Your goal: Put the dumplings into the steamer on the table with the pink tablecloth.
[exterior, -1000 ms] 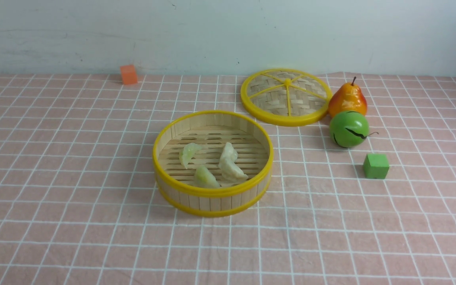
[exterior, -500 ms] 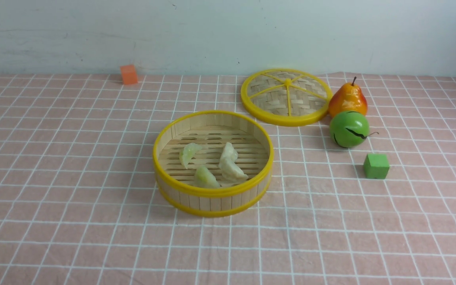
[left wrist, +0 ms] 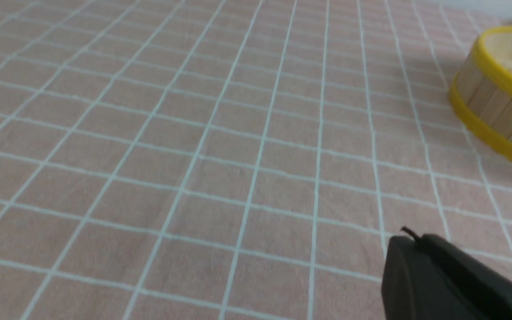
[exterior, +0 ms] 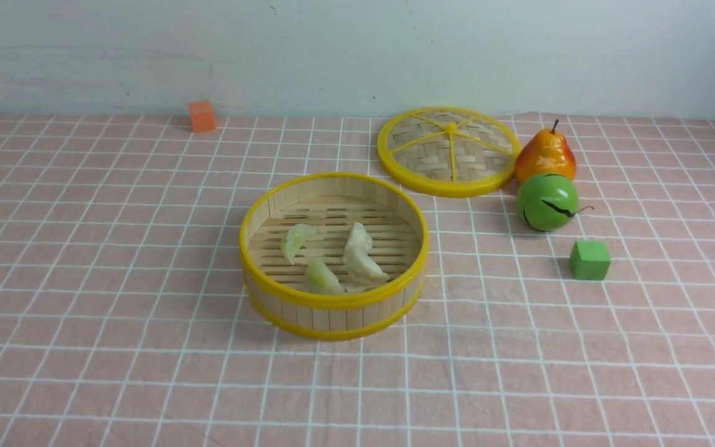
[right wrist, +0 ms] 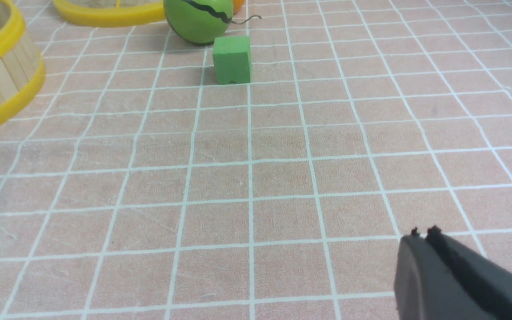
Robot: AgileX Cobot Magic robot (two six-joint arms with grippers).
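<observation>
The steamer (exterior: 332, 302) stands mid-table on the pink tablecloth (exterior: 115, 248). Inside it lie the dumplings: two pale green ones (exterior: 296, 241) (exterior: 321, 277) and two whitish ones (exterior: 357, 239) (exterior: 365, 267) touching each other. Neither arm shows in the front view. In the left wrist view my left gripper (left wrist: 409, 238) hangs shut and empty over bare cloth, with the steamer's wall (left wrist: 496, 66) well away from it. My right gripper (right wrist: 422, 234) is also shut with nothing in it, over cloth some squares short of the green cube (right wrist: 232, 60); the steamer's edge (right wrist: 2, 80) is off to one side.
A flat woven yellow-rimmed lid (exterior: 449, 152) lies behind the steamer to the right. Beside it are a pear (exterior: 545, 155), a green ball (exterior: 547, 202) and the green cube (exterior: 589, 260). An orange cube (exterior: 202, 117) sits by the back wall on the left.
A dark tip that showed at the lower left edge of the front view half a second ago has left the frame. The steamer and dumplings have not moved.
</observation>
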